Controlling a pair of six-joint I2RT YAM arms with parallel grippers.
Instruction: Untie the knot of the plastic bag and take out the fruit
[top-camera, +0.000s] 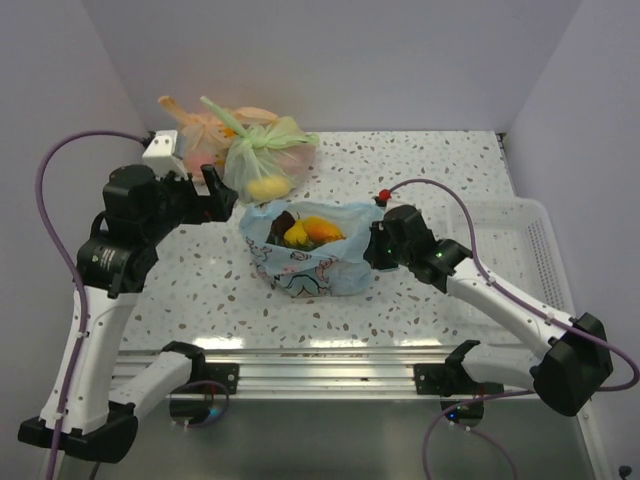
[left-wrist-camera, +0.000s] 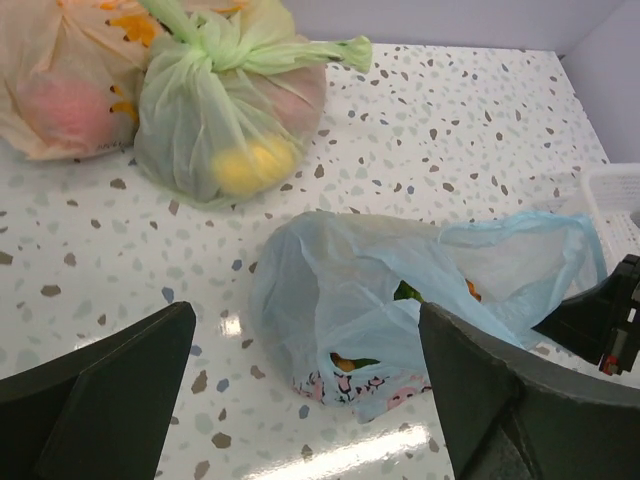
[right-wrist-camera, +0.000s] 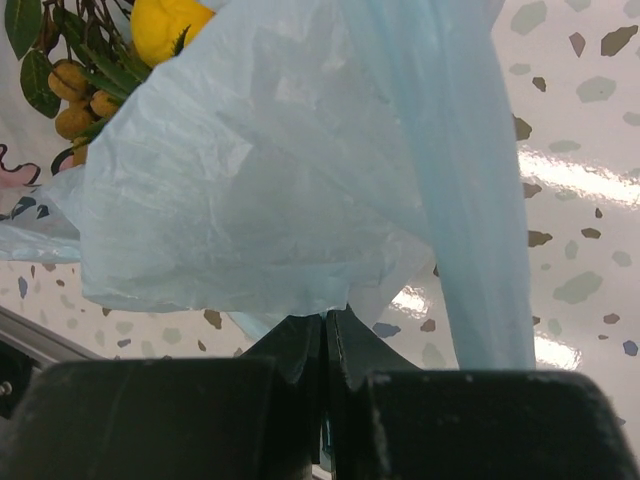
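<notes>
Mid-desk, between arms: plastic bag (top-camera: 305, 262), mouth open, fruit (top-camera: 312, 231) showing. Film likely thin, limp, slippery; pinch rim. Right gripper (right-wrist-camera: 325, 335) clamped on bag's right rim; left gripper (top-camera: 218, 193) wide open, empty. Green bag (top-camera: 262, 160) toward far-left corner.

The left gripper (top-camera: 222, 195) has its fingers spread over bare table (top-camera: 430, 170). The plastic bag (left-wrist-camera: 380, 320) lies just ahead, towards its right finger. Farther ahead to its left, the green bag (left-wrist-camera: 215, 130) and orange bag (left-wrist-camera: 60, 90) touch, leaving no gap. The right gripper (top-camera: 372, 245) pinches the plastic bag's rim. Film fills its front, and a white tray (top-camera: 530, 240) lies behind it.
</notes>
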